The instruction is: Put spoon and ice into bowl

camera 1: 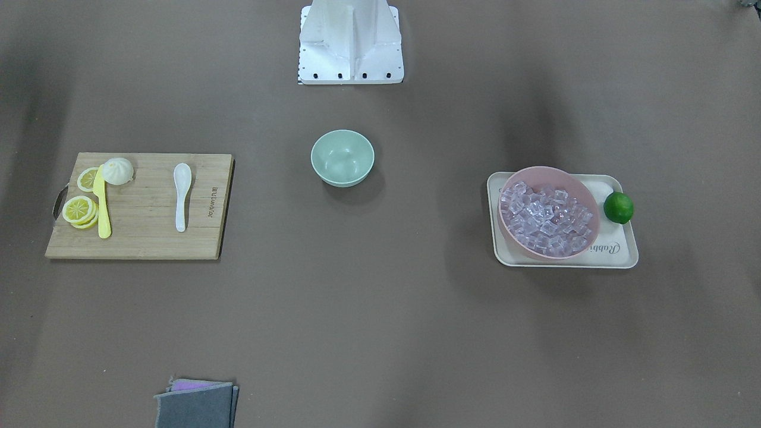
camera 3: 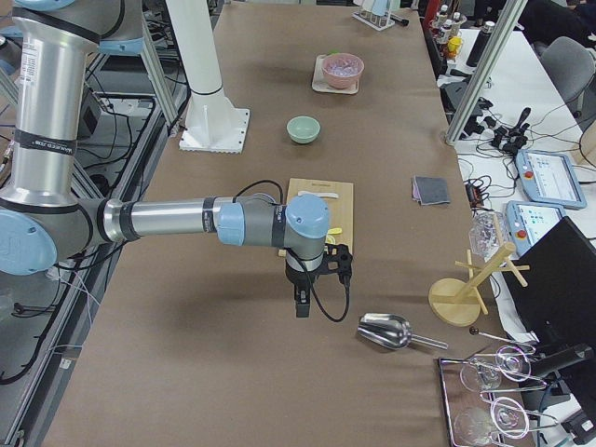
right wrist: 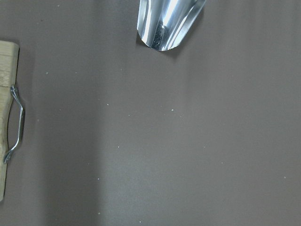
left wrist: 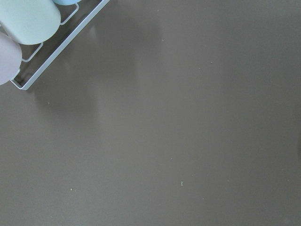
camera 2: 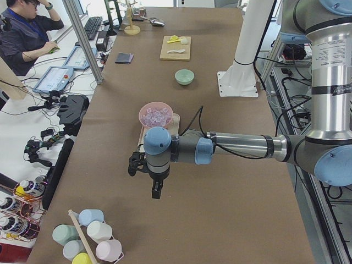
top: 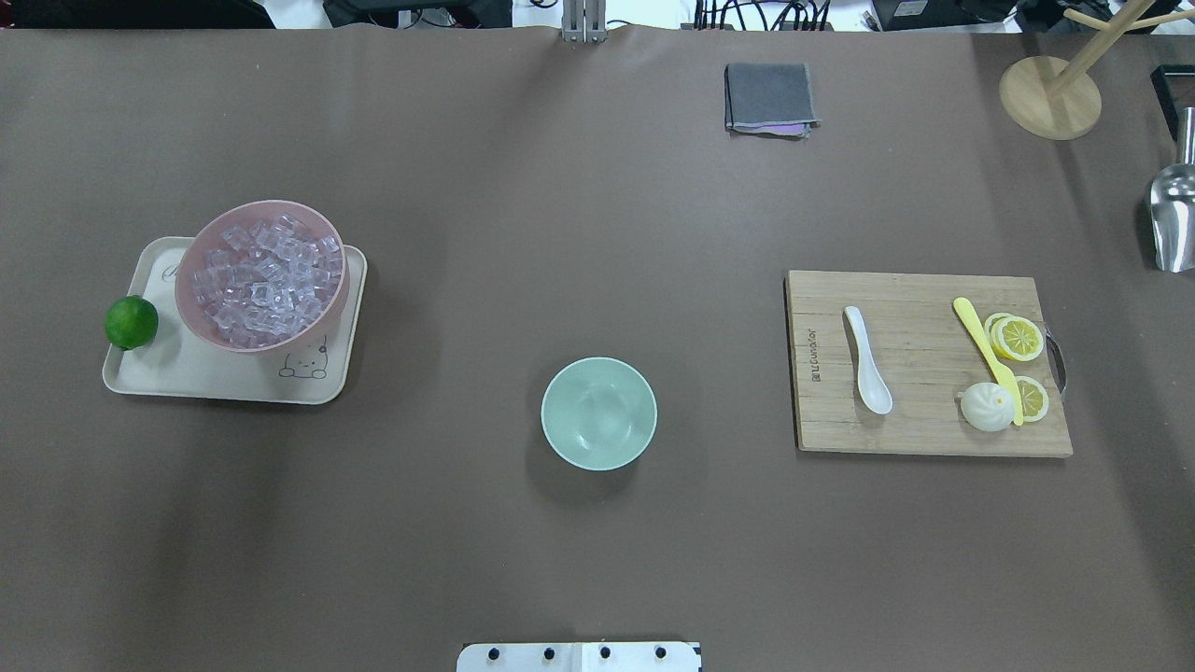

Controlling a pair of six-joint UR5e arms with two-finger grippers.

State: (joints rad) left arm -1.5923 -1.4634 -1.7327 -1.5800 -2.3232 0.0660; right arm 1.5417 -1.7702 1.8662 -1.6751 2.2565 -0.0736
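Note:
The white spoon lies on the wooden cutting board, and also shows in the overhead view. The empty mint-green bowl stands mid-table. Many clear ice cubes fill the pink bowl. My left gripper hangs over bare table beyond the pink bowl, near the table's left end. My right gripper hangs past the cutting board near the right end. Both show only in side views, so I cannot tell whether they are open or shut.
The pink bowl stands on a cream tray with a green lime. A yellow knife, lemon slices and a white bun share the board. A grey cloth, a metal scoop, a wooden stand and a cup rack lie around.

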